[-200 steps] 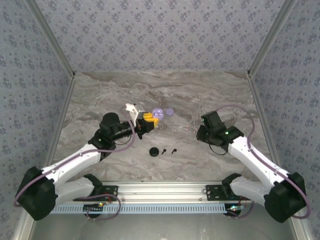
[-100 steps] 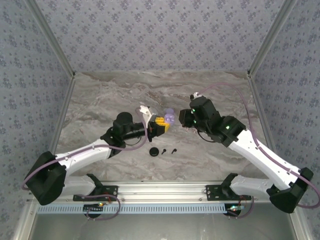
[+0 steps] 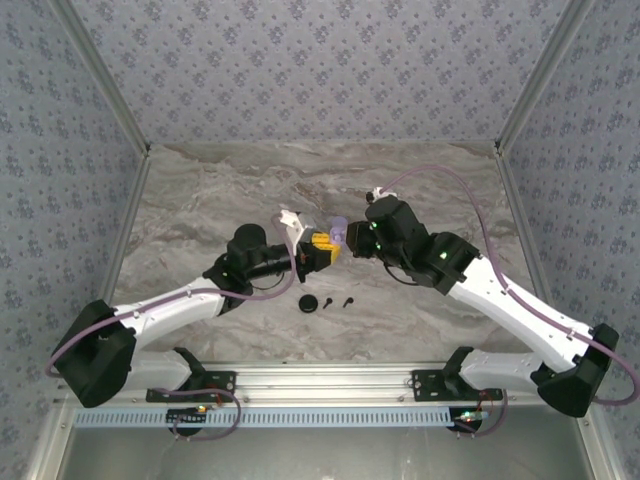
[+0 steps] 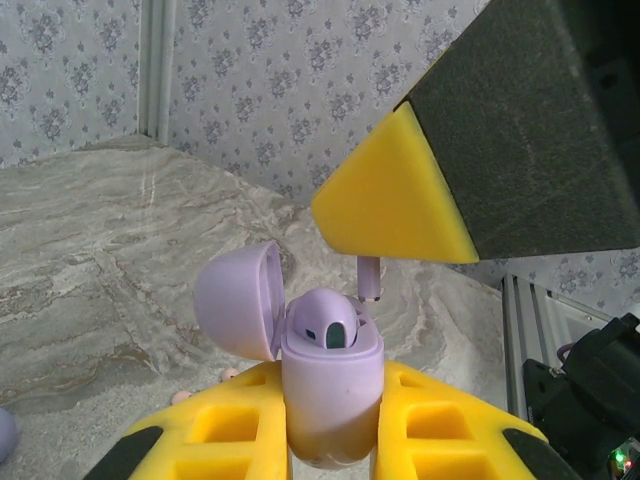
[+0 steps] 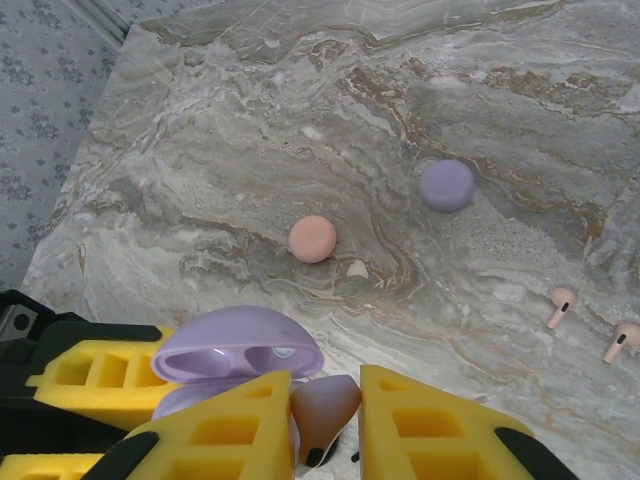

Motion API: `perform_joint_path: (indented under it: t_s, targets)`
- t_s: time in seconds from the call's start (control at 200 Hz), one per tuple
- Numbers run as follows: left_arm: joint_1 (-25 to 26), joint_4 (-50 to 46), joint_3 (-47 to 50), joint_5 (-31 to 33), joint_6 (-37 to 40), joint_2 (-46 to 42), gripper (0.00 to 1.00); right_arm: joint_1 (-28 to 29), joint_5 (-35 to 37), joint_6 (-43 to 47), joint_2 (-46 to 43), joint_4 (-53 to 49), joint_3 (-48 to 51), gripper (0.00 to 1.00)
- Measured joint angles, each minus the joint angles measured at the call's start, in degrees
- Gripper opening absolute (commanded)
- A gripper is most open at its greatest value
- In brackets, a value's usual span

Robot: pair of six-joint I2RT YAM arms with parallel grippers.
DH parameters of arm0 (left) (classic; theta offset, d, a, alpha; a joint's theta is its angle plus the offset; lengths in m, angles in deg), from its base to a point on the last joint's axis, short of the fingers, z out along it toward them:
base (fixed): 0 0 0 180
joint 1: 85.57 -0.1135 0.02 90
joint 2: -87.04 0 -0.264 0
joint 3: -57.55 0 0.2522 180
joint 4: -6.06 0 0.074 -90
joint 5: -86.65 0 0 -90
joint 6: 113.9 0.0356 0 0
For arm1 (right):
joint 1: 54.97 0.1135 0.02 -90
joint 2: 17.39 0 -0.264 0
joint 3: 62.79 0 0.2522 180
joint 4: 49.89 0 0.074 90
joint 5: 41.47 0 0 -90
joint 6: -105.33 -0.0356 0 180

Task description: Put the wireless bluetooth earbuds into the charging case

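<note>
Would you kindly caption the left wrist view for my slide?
Left gripper clamps the open purple charging case; right gripper holds an earbud close to it.

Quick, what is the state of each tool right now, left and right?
Left tool: closed, holding the purple charging case, whose lid is open.
Right tool: closed, holding a purple earbud.

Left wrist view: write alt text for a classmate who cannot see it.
An open purple charging case stands clamped in the yellow jaws of the left gripper, its lid flipped back. Just above it, the right gripper holds a purple earbud, stem pointing down.
</note>
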Motion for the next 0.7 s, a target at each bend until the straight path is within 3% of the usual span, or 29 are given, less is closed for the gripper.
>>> perform_joint_path:
  t_s: [0.7]
  targets:
    - [0.2,0.1,0.0,0.0,-0.6,0.0,0.0,1.6,1.3,0.0,2.1,1.7,-0.7,0.23]
